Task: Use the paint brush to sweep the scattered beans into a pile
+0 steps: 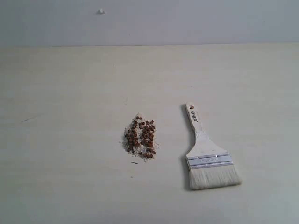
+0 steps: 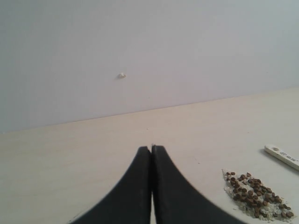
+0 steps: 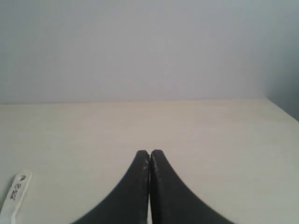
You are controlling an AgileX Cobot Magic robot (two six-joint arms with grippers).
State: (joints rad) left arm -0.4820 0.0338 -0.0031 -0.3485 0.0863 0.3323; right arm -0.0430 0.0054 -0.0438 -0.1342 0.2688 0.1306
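Beans [image 1: 147, 135]: lying heaped near your clenched left gripper [image 2: 151, 149], sweeping apparently done.
Paint brush [image 1: 205, 151]: resting unheld near your clenched right gripper [image 3: 149, 153].

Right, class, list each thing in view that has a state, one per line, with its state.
beans: heaped closely together.
paint brush: lying flat, apart from the beans, unheld.
left end effector: shut, holding nothing.
right end effector: shut, holding nothing.

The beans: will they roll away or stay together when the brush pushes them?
The beans look small and round, so they probably roll and scatter easily. The whitish crumbs among them may slow them slightly. The paint brush is wide, likely catching most.
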